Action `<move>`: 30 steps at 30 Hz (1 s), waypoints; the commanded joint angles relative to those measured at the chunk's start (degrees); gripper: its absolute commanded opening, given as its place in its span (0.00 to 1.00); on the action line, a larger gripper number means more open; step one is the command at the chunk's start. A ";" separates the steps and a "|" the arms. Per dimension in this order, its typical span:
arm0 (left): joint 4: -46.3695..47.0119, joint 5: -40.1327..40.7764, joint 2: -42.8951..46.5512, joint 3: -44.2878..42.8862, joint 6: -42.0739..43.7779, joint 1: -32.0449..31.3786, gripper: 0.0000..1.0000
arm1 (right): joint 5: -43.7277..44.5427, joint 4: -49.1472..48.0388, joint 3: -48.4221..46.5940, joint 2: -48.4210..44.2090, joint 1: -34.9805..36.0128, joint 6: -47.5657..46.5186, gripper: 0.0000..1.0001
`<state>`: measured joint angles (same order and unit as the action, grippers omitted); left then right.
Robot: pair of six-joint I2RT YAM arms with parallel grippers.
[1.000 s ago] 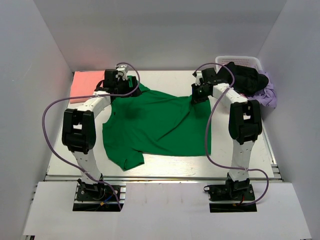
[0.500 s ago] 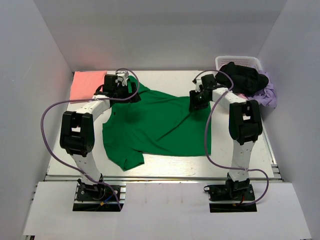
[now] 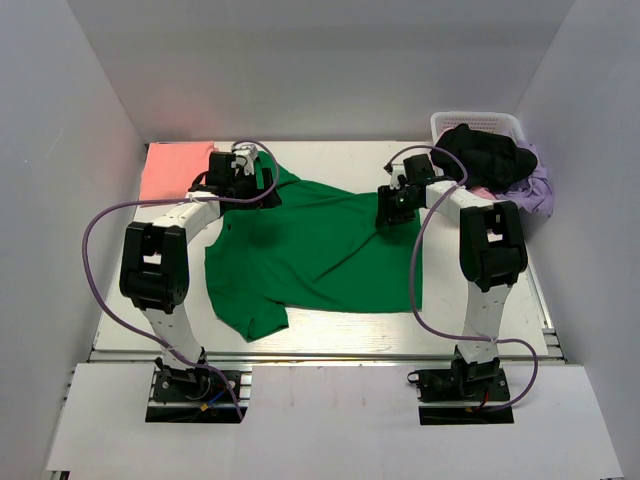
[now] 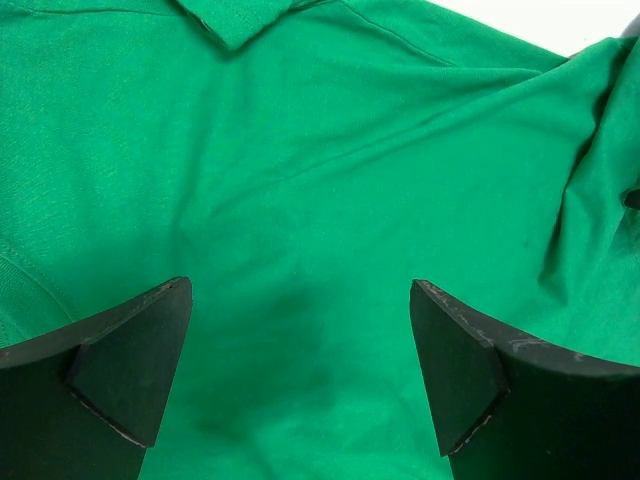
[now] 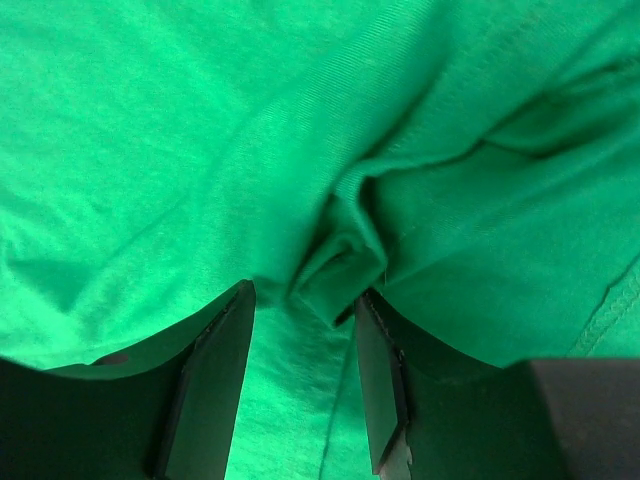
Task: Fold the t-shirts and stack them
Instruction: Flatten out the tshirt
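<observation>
green t-shirt (image 3: 320, 255) lies opened flat mid-table (image 3: 340, 165), collar (image 4: 235, 20) at the far left and hem to the right. Its long axis runs roughly left-right across us, a bit tilted.

Both tools sit on its far edge: left tool (image 3: 255, 185) at the collar/shoulder end, right tool (image 3: 392, 208) at the far-right corner. The whole body of the shirt lies on the near side of both, toward the bases. That's the relation we care about. We judge any fold from here has to travel nearward, across the short axis.

Left tool: jaws fully spread over flat cloth just below the collar, nothing between them, so released.

Right tool: jaws partly apart with a bunched pleat (image 5: 335, 270) at their mouth. We cannot tell from the wrist view whether they pinch it.

pink t-shirt (image 3: 172, 168) sits folded at the far-left corner, near the green one's collar end; the left arm hides the gap between them. Left arm is clearly the nearer one for stacking. Green shirt not yet folded, by our read.
</observation>
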<state>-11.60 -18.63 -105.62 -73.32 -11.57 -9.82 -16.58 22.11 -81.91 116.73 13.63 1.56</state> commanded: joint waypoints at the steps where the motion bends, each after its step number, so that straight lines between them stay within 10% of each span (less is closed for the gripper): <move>1: 0.43 -0.09 2.62 0.28 0.59 0.33 1.00 | -4.51 -2.77 -0.36 -2.73 -0.09 0.72 0.51; 30: 0.96 -0.62 2.09 0.28 0.59 0.33 1.00 | 2.35 -1.45 3.07 -9.15 -0.18 4.76 0.61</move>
<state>-11.55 -18.65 -105.62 -73.32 -11.57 -9.82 -11.42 22.39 -79.57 108.86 13.58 5.17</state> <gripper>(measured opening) 0.997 0.607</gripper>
